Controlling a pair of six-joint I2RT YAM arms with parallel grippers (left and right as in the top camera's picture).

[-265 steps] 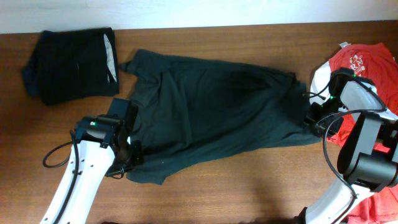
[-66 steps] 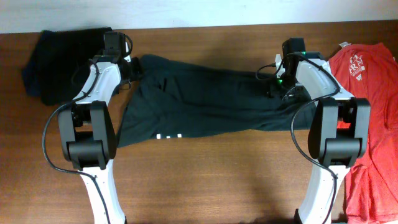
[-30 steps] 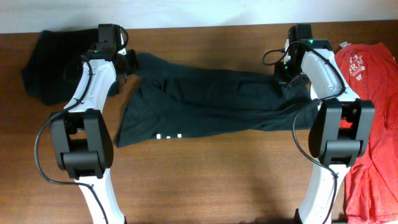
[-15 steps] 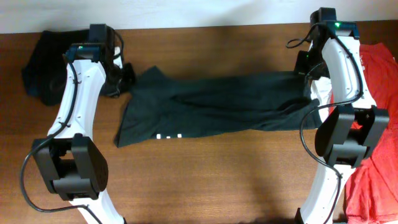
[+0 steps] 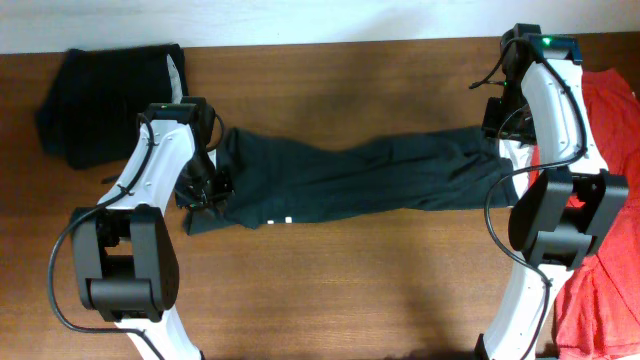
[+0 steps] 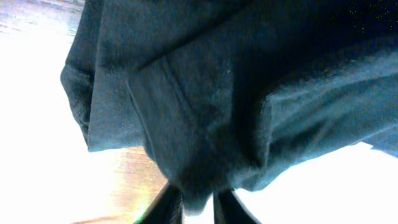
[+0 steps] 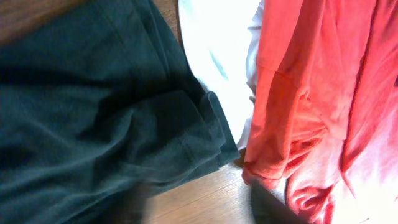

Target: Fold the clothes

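Far left of the overhead view, the black garment [image 5: 105, 105] lies bunched at the back corner of the wooden table [image 5: 350, 290], with its pale lining [image 5: 176, 78] showing along the right edge. It is apart from the trousers.

The left arm reaches in from the front. The left gripper [image 5: 207, 190] sits at the left end of the black trousers [image 5: 350, 180], low against the cloth. In the left wrist view the two fingers [image 6: 169, 202] are close together at the bottom edge, with a fold of the trousers [image 6: 205, 99] between them, and the left gripper [image 6: 198, 204] is opening. Cloth hangs in folds above the fingers, with wood behind it.

The trousers lie in a long narrow band across the middle of the table, left to right and slightly wavy. A few small white marks [image 5: 279, 221] show at the lower left edge, too small to read.

The right arm arcs over the back right. The right gripper [image 5: 498, 125] is at the right end of the trousers. In the right wrist view the dark, blurred fingers [image 7: 138, 206] stand wide apart with nothing gripped between them. The trouser end [image 7: 93, 118] lies flat, and its hemmed corner is just beside the red T-shirt [image 7: 311, 93] and white sleeve [image 7: 214, 50].

At far right in the overhead view, the red T-shirt [image 5: 612, 110] runs down the table edge, partly under the right arm.
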